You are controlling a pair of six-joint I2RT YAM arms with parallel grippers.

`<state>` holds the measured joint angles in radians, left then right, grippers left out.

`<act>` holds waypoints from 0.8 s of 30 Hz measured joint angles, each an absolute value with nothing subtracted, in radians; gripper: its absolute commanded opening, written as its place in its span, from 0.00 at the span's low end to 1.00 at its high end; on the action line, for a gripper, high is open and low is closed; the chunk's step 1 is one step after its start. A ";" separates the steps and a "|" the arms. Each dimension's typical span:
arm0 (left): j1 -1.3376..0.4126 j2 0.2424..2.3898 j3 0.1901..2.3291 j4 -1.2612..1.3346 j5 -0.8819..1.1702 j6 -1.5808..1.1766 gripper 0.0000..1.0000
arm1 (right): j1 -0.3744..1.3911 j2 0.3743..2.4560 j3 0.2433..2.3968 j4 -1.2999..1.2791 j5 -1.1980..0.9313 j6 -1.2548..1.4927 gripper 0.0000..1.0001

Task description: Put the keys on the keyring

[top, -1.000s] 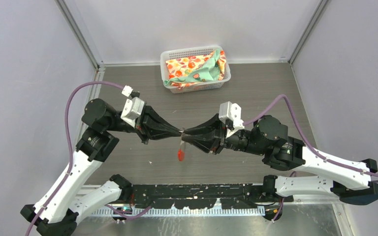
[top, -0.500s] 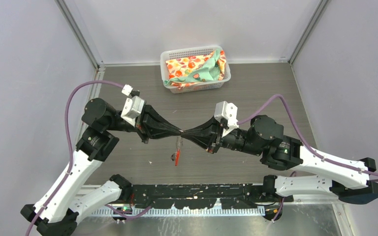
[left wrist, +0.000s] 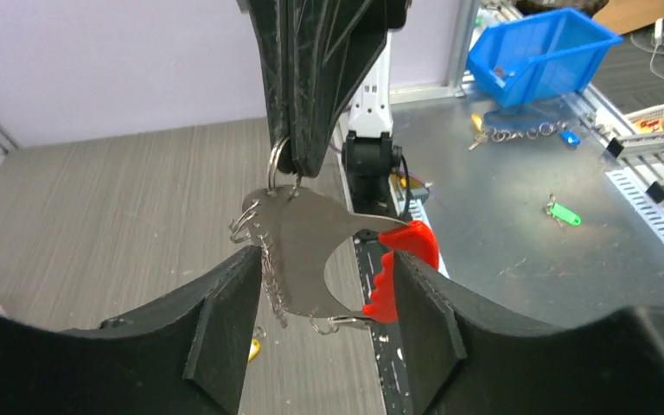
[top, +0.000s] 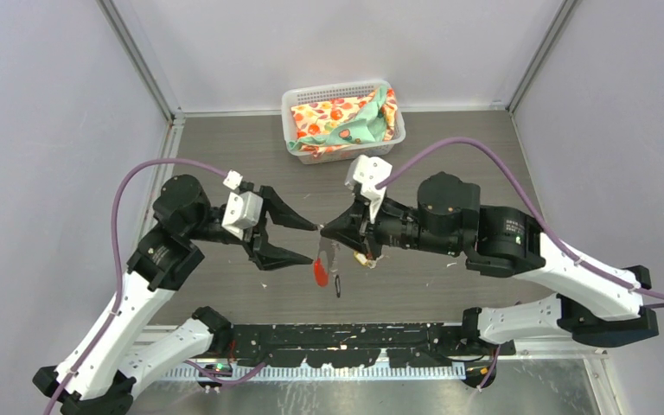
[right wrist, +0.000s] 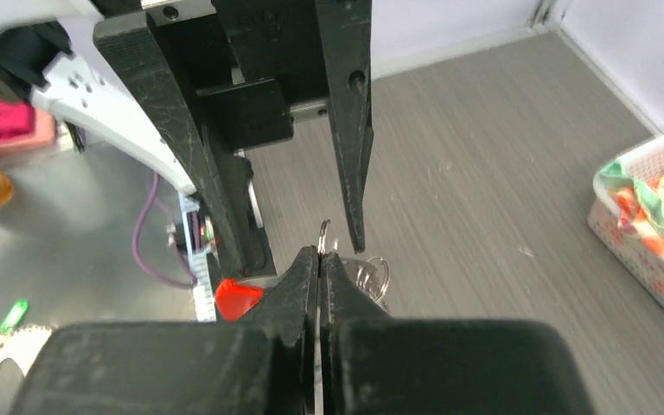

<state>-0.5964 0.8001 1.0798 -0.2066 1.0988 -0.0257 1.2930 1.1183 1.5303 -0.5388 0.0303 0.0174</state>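
Note:
The keyring (left wrist: 307, 251), a curved silver plate with small loops and a red tag (left wrist: 405, 264), hangs in the air from one small ring. My right gripper (right wrist: 322, 252) is shut on that ring and holds the keyring (top: 321, 259) above the table. My left gripper (top: 311, 242) stands open, one finger (left wrist: 225, 320) on each side of the hanging plate without touching it. A yellow key (left wrist: 252, 348) tag lies on the table below. A thin dark piece (top: 338, 284) shows beside the red tag (top: 319, 273); I cannot tell whether it is a key.
A white basket (top: 337, 89) holding patterned cloth stands at the back of the table. Past the near edge, the metal bench carries a blue bin (left wrist: 540, 43), a green tag (left wrist: 564, 213) and another chain of keys (left wrist: 519, 134).
My left gripper has opened and moved down slightly. The keyring now hangs from my right gripper alone, which has shifted slightly left and turned.

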 measured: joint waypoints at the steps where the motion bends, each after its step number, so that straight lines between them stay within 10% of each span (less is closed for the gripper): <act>1: -0.596 0.801 1.088 -0.263 1.093 0.018 0.58 | 1.293 1.145 1.583 -0.609 0.032 0.021 0.01; 14: -0.596 0.821 1.107 -0.470 1.070 0.217 0.32 | 1.293 1.468 1.937 -1.144 -0.025 0.063 0.01; 24: -0.596 0.834 1.107 -0.553 1.141 0.242 0.36 | 1.293 1.522 2.076 -1.216 -0.048 0.057 0.01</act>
<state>-0.5964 0.8341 1.1072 -0.5533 1.1408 0.2420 1.2926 1.5219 2.0762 -1.2156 -0.0483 0.0570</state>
